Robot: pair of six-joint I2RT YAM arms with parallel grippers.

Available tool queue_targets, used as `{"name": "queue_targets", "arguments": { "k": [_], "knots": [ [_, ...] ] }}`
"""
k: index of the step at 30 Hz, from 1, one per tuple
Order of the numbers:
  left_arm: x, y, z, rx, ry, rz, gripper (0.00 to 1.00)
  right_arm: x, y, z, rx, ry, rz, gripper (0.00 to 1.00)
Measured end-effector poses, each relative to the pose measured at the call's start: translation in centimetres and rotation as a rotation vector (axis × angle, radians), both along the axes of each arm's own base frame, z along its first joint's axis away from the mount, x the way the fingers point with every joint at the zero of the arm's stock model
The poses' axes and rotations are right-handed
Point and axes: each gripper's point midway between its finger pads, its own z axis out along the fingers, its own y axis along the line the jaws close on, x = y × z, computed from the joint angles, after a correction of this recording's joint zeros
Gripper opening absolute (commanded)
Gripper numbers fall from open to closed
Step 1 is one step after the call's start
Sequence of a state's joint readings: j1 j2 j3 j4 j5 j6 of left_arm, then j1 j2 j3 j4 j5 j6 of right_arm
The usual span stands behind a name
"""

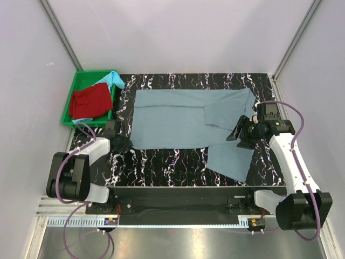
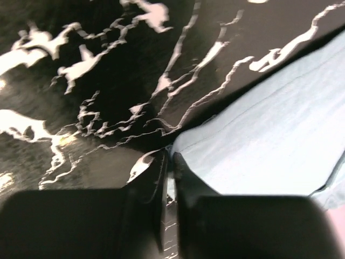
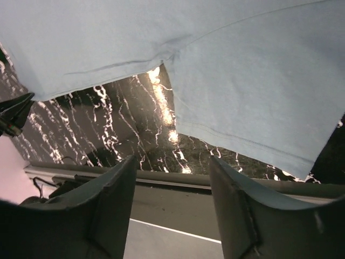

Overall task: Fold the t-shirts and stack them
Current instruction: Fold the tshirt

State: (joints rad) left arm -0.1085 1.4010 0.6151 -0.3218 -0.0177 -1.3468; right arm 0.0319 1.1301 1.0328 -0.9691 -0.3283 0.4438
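The large grey-blue t-shirt (image 1: pixel 178 118) lies spread flat on the black marbled table, one sleeve (image 1: pixel 232 159) reaching toward the near right. My left gripper (image 1: pixel 125 143) sits low at the shirt's near-left corner. In the left wrist view my left gripper (image 2: pixel 171 154) is shut, with the corner of the grey-blue t-shirt (image 2: pixel 269 135) between its tips. My right gripper (image 1: pixel 240 135) hovers over the shirt's right side. In the right wrist view my right gripper (image 3: pixel 172 162) is open and empty above the grey-blue t-shirt (image 3: pixel 242 70). The red t-shirt (image 1: pixel 90 101) and the turquoise t-shirt (image 1: pixel 114 80) lie in the tray.
A green plastic tray (image 1: pixel 75 86) stands at the far left, on the table's corner. White walls close in the back and both sides. The table's near edge (image 1: pixel 183 186) runs just in front of the sleeve.
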Motion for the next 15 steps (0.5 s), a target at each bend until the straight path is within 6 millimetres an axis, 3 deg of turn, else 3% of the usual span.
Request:
{"name": "queue_targets", "arguments": {
  "k": [7, 10, 15],
  "knots": [
    [-0.2, 0.4, 0.1, 0.061, 0.007, -0.092, 0.00, 0.1, -1.8, -1.3, -0.082, 0.026, -0.076, 0.59],
    [-0.4, 0.4, 0.1, 0.079, 0.005, -0.135, 0.00, -0.3, -3.6, -3.4, -0.099, 0.102, -0.160, 0.58],
    [-0.4, 0.3, 0.1, 0.096, -0.007, -0.200, 0.00, -1.6, -7.0, -7.8, -0.103, 0.279, -0.328, 0.68]
  ]
}}
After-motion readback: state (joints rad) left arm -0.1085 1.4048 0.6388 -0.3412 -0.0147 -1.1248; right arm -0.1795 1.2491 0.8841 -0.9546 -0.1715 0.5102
